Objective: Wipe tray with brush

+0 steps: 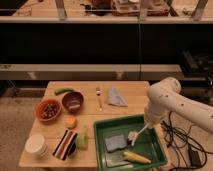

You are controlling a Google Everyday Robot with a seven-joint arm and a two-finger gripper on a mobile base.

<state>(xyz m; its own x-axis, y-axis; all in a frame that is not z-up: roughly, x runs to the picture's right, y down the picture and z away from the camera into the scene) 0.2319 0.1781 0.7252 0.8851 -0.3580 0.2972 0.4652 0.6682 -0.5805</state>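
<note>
The dark-green tray [102, 145] lies at the front right of the wooden table. My gripper [148, 124] hangs over the tray's right half, below the white arm [165, 100]. It is shut on the brush [139, 132]. The white handle slants down to the left, and the bristle head rests at the tray floor near the middle. The head is just right of a grey-blue sponge [115, 143] that lies in the tray. A yellow item [136, 158] lies near the tray's front edge.
A fork [99, 97] and a grey cloth [117, 97] lie behind the tray. Left of it are a dark-red bowl [73, 101], an orange bowl [48, 110], a green vegetable [63, 91], an orange fruit [71, 121], a light-green sponge [82, 140], a striped item [65, 145] and a white cup [36, 145]. Cables lie on the floor to the right.
</note>
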